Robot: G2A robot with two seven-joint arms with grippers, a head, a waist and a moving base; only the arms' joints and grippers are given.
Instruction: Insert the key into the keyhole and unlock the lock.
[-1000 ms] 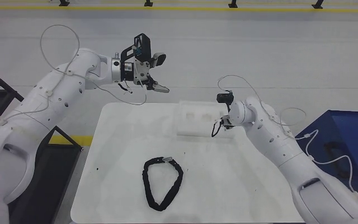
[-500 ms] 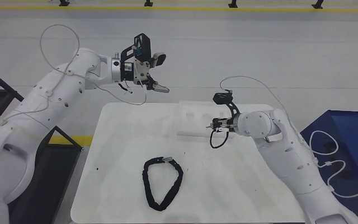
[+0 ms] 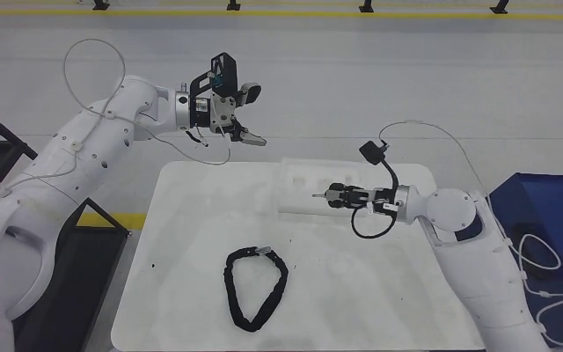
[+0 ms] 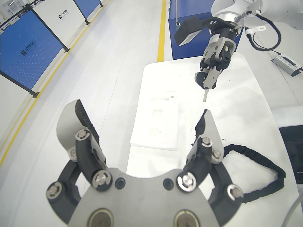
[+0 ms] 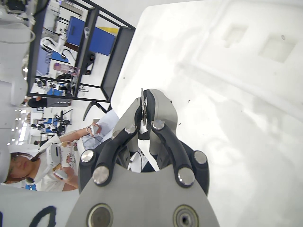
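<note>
Tightly pinched, key [image 4: 205, 94] between right fingers [image 5: 163, 109], tip protruding, lock [image 3: 230, 286] well apart

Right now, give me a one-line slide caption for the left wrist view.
Open left claw faces the right claw holding the key near the white tray.

We see a white table [image 3: 176, 290] bearing a black, cloth-sleeved chain lock [image 3: 255, 289] and a white foam tray [image 3: 299, 189] that nearly blends into the tabletop. The key [image 4: 205, 95] is plain silver. The left gripper [image 4: 142, 107] has pale grey metal fingers [image 4: 66, 128] lined with black ribbed pads [image 4: 87, 119], plus black links and silver bolts; the right gripper [image 5: 144, 100] is coloured alike. The floor [image 3: 352, 79] is pale grey, crossed by a yellow line [image 3: 264, 12]. A cabinet [image 4: 194, 3] is deep blue, and blue wall panels [image 4: 26, 48] carry a fine dotted pattern.
</note>
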